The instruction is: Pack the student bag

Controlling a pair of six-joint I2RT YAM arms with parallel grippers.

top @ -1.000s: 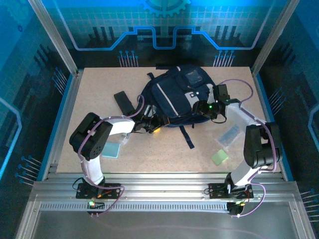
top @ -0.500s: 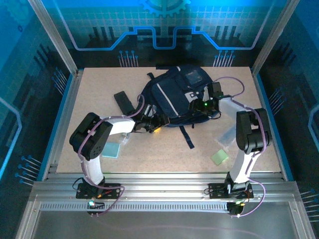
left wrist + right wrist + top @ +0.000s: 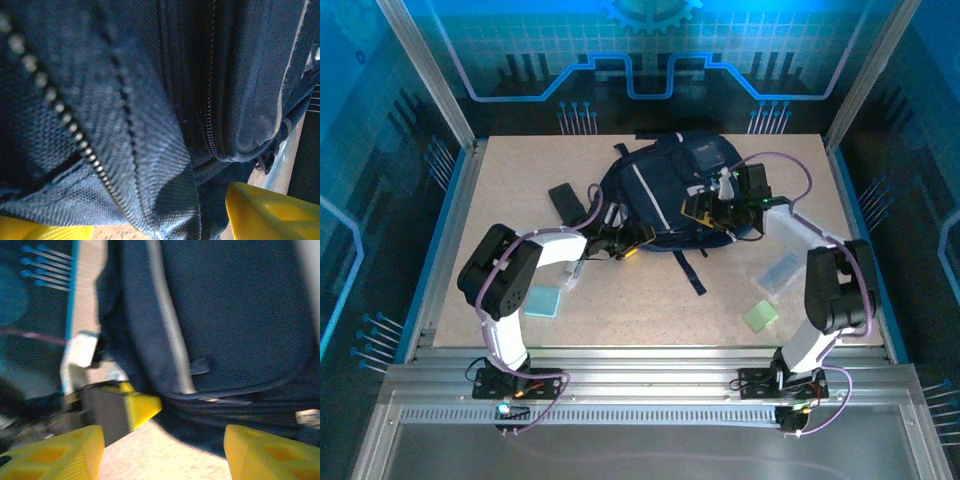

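Note:
The student bag (image 3: 665, 190), a dark navy backpack with thin white stripes, lies at the table's back middle. My left gripper (image 3: 628, 243) is at its lower left edge. In the left wrist view the bag's fabric and zips (image 3: 150, 100) hang close over the gripper (image 3: 155, 222), a fold of cloth drooping between the widely spread yellow fingers (image 3: 270, 210). My right gripper (image 3: 702, 210) is at the bag's lower right side. In the right wrist view the right gripper (image 3: 162, 452) is open over the bag's lower front part.
A small black case (image 3: 567, 202) lies left of the bag. A pale teal square (image 3: 545, 301) sits near the left arm. A clear packet (image 3: 780, 270) and a green pad (image 3: 760, 315) lie at the right front. A dark strap (image 3: 692, 272) trails forward from the bag.
My right gripper has swung left and is still moving above the bag's lower right side, its jaws a little wider. The bag has shifted slightly. The left gripper has stayed where it was.

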